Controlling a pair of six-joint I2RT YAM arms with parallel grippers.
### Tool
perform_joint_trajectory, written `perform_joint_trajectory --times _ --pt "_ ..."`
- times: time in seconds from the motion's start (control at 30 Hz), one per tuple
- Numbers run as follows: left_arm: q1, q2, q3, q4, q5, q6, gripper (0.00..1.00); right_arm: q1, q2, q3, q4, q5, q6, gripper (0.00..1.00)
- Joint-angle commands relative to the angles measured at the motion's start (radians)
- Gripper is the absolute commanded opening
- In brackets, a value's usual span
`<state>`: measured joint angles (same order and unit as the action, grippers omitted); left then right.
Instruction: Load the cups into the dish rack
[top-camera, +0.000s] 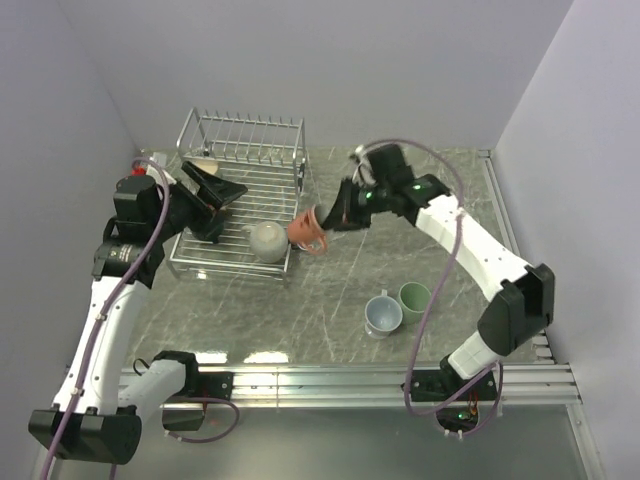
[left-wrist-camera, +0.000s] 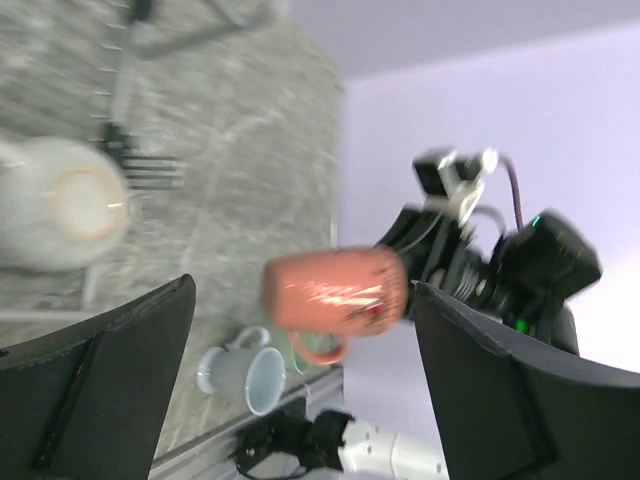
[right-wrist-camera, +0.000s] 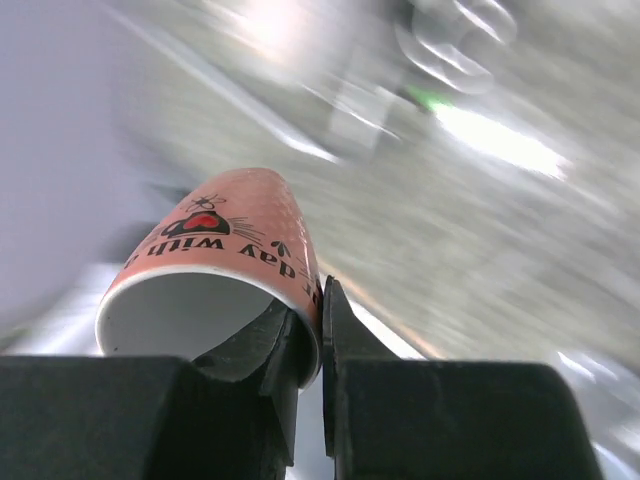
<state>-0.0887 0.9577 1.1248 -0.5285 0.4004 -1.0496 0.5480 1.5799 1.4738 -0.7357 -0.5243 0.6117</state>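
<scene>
The right gripper (right-wrist-camera: 320, 300) is pinching the red mug (right-wrist-camera: 225, 235) by its rim, one finger inside, one outside; the mug is hanging tilted just beside the front right corner of the rack (top-camera: 243, 128). The left gripper (top-camera: 226, 212) is gaping empty over the rack; a pale mug (top-camera: 267, 241) is sitting upside down inside, front right.

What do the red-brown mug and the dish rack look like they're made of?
The red-brown mug: probably glazed ceramic, given glossy highlights, white inside and printed lettering. The dish rack: thin silvery rods suggest metal wire, perhaps chromed.
</scene>
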Motion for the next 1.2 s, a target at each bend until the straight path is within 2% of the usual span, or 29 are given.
perform_joint_trajectory --times 0.0,0.03,0.07,0.1,0.13,0.17,0.23,0.27,0.33,0.37,0.5,0.6,0.77,1.0,1.07,1.17 --pt "-0.009 -0.004 -0.051 0.309 0.254 -0.044 0.97 -0.037 -0.078 0.040 0.322 -0.379 0.317 0.00" --pt "-0.014 -0.002 -0.066 0.393 0.282 -0.079 0.97 -0.036 -0.077 0.017 0.489 -0.452 0.383 0.00" --pt "-0.020 0.001 -0.094 0.430 0.288 -0.096 0.98 -0.034 -0.077 -0.003 0.583 -0.474 0.531 0.00" --pt "-0.032 0.003 -0.109 0.461 0.293 -0.111 0.98 -0.036 -0.078 -0.027 0.681 -0.491 0.606 0.00" --pt "-0.039 0.004 -0.121 0.519 0.295 -0.140 0.97 -0.037 -0.080 -0.073 0.876 -0.505 0.679 0.00" --pt "-0.045 0.009 -0.146 0.528 0.288 -0.151 0.98 -0.036 -0.075 -0.088 0.951 -0.522 0.795 0.00" --pt "-0.069 0.013 -0.181 0.617 0.294 -0.200 0.98 -0.033 -0.055 -0.116 1.120 -0.537 0.884 0.00" --pt "-0.078 0.015 -0.227 0.728 0.298 -0.228 0.98 -0.030 -0.046 -0.124 1.162 -0.546 0.946 0.00" --pt "-0.100 0.016 -0.263 0.820 0.299 -0.294 0.98 -0.026 -0.026 -0.147 1.263 -0.549 0.997 0.00" --pt "-0.109 0.021 -0.282 0.888 0.298 -0.309 0.98 -0.025 -0.017 -0.153 1.286 -0.551 1.031 0.00" --pt "-0.111 0.024 -0.287 0.962 0.296 -0.349 0.98 -0.026 -0.004 -0.167 1.322 -0.545 1.053 0.00" --pt "-0.106 0.007 -0.261 0.920 0.270 -0.331 0.97 -0.029 0.000 -0.181 1.325 -0.540 1.050 0.00" --pt "-0.051 -0.033 -0.217 0.834 0.273 -0.311 0.97 -0.052 0.011 -0.253 1.498 -0.516 1.172 0.00" --pt "-0.034 -0.047 -0.247 0.914 0.290 -0.371 0.97 -0.054 0.049 -0.245 1.561 -0.514 1.214 0.00" --pt "-0.037 -0.016 -0.221 0.868 0.322 -0.351 0.98 -0.053 0.063 -0.227 1.547 -0.519 1.206 0.00" --pt "-0.078 0.030 -0.160 0.741 0.313 -0.241 0.98 -0.043 0.081 -0.199 1.515 -0.531 1.191 0.00"
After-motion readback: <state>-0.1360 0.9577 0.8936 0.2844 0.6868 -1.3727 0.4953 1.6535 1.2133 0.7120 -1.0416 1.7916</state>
